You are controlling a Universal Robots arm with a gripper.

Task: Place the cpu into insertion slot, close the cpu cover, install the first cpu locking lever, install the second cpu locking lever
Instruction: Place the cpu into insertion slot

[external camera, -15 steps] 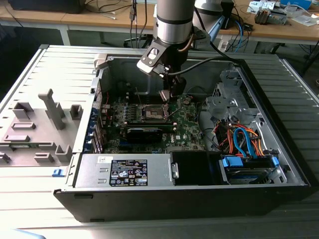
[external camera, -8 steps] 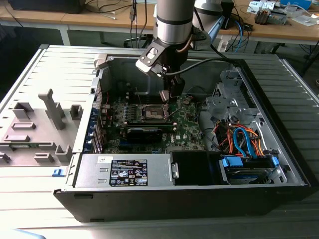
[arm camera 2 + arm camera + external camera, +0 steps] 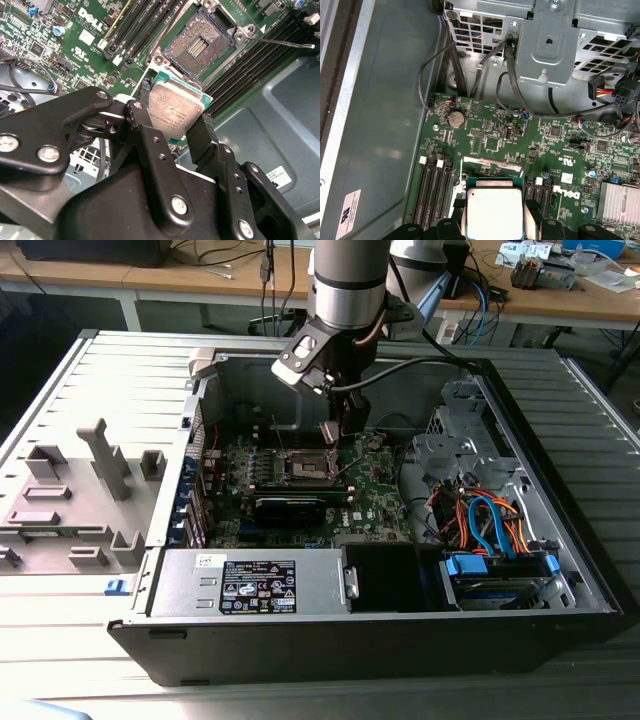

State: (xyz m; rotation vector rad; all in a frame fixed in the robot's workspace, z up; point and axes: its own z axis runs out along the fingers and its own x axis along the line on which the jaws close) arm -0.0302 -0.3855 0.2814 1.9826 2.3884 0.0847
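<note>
Pinching the cpu [image 3: 176, 111] by its edges in the claw [image 3: 169, 119], hovering near the empty insertion slot [image 3: 197, 45] on the motherboard [image 3: 75, 47].

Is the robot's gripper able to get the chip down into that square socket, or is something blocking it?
Probably yes. The gripper holds the cpu near the insertion slot, whose pin field lies bare in the second wrist view, with no cover or cable across it.
</note>
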